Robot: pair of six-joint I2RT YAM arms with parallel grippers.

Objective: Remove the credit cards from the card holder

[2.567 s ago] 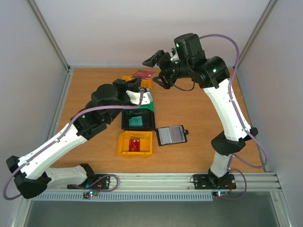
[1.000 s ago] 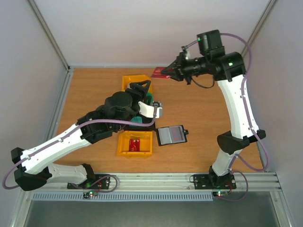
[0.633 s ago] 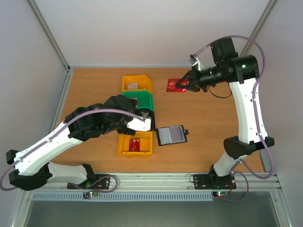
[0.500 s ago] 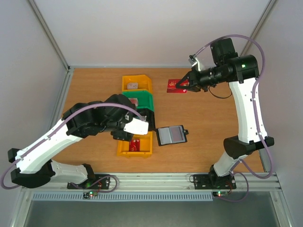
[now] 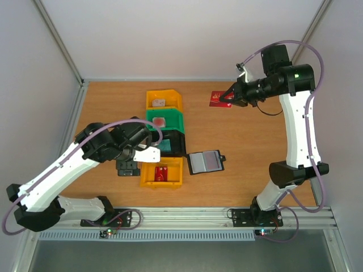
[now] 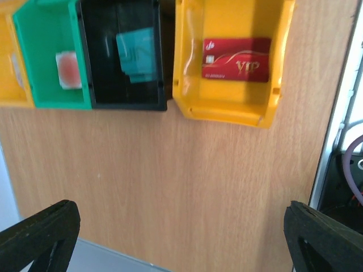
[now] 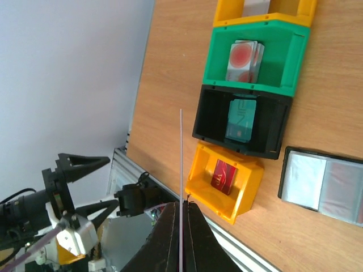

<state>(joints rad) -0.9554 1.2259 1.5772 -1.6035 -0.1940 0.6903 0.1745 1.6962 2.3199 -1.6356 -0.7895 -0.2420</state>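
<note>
Wooden table (image 5: 244,141): four bins (image 5: 161,183) in row, open card holder (image 5: 206,162).

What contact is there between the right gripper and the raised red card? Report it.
Touching. The right wrist view shows the right gripper shut on the red card, a thin edge-on line between its fingers.
</note>
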